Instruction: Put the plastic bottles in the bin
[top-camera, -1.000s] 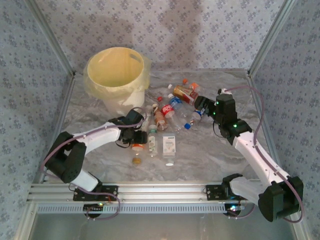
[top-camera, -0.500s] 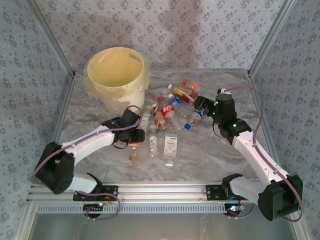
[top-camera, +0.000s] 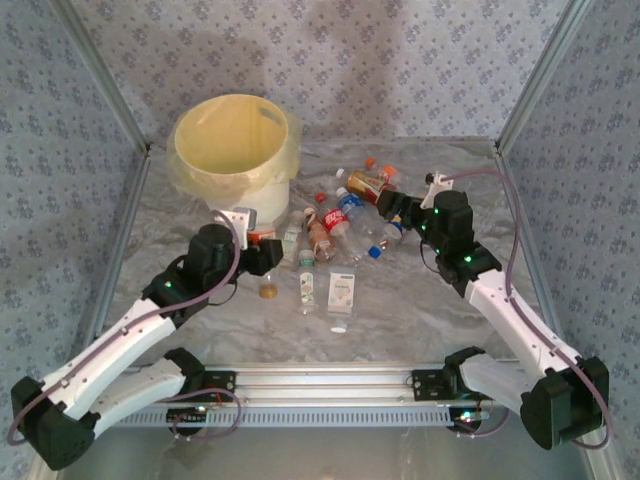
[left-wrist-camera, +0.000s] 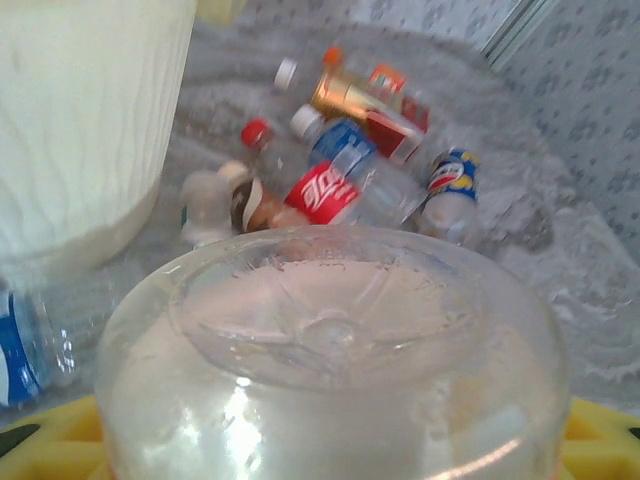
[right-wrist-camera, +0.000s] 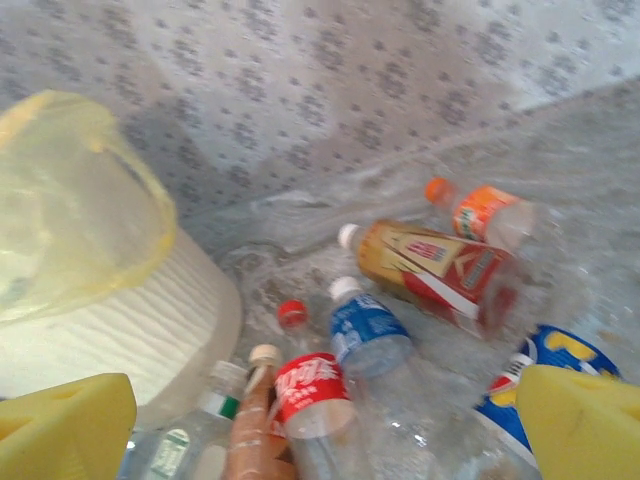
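My left gripper (top-camera: 264, 250) is shut on a clear plastic bottle (left-wrist-camera: 330, 360), whose ribbed bottom faces the left wrist camera between the yellow fingers (left-wrist-camera: 50, 445). It hangs just in front of the cream-yellow bin (top-camera: 232, 150), near its wall (left-wrist-camera: 80, 130). Several plastic bottles (top-camera: 340, 212) lie heaped right of the bin: a red-labelled one (right-wrist-camera: 315, 395), a blue one (right-wrist-camera: 365, 330), a gold-and-red one (right-wrist-camera: 440, 260) and an orange one (right-wrist-camera: 480, 210). My right gripper (top-camera: 395, 208) hovers open at the heap's right side, its yellow fingertips (right-wrist-camera: 65, 425) wide apart.
Two more bottles (top-camera: 306, 290) (top-camera: 340, 295) lie on the marble tabletop (top-camera: 420, 300) nearer the arms. Metal frame posts (top-camera: 525, 90) and patterned walls close in the table.
The left arm has drawn back and lifted off the table with the bottle, its gripper now higher and closer to the bin. The right gripper has edged toward the heap.
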